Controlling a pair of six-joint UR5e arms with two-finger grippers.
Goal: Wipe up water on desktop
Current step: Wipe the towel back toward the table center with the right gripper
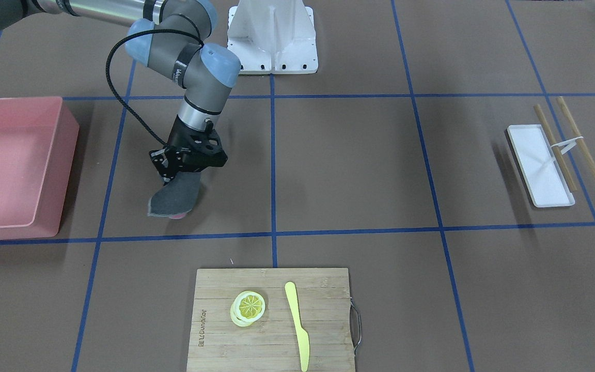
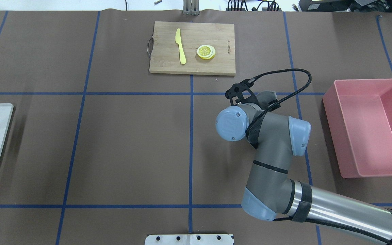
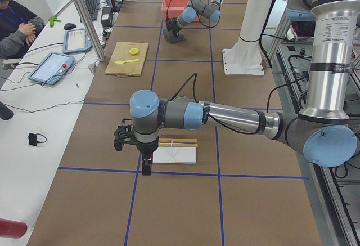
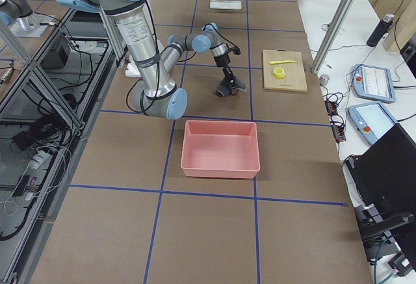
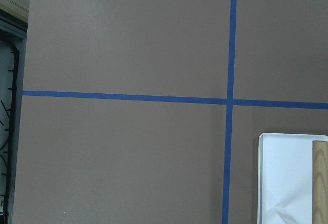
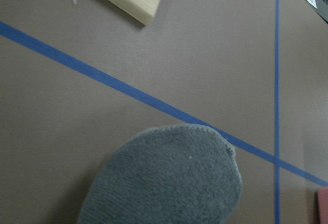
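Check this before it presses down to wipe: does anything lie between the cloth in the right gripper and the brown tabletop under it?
Nothing visible does. The cloth hangs from the right gripper over bare tabletop; the cutting board and pink bin sit well off to the sides.
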